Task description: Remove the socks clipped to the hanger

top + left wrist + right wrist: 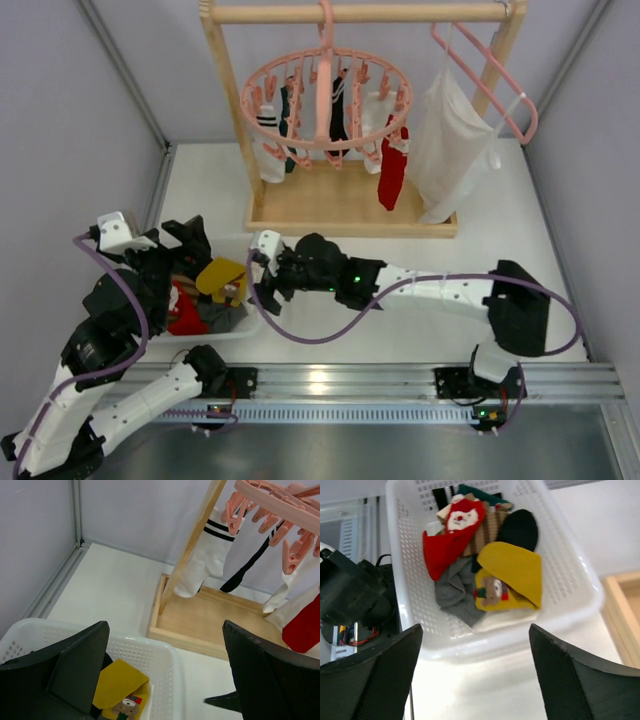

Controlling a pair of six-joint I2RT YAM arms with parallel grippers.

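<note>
The round pink hanger point(325, 100) hangs from a wooden rack at the back, and it also shows in the left wrist view point(280, 500). Clipped to it are a white sock with black stripes point(268, 140) point(202, 562), a black sock point(338, 120) point(245, 570), a red sock point(392, 170) point(302, 625) and white ones. My left gripper point(190, 245) point(162, 630) is open and empty above the white basket point(252, 322). My right gripper point(262, 270) point(475, 630) is open and empty at the basket's right rim point(495, 640).
The basket holds loose socks: yellow point(512, 575), red point(447, 537), grey point(455, 592). The rack has a wooden base tray point(350, 205). A large white garment point(450, 150) hangs on a pink triangular hanger at the right. Grey walls stand at both sides.
</note>
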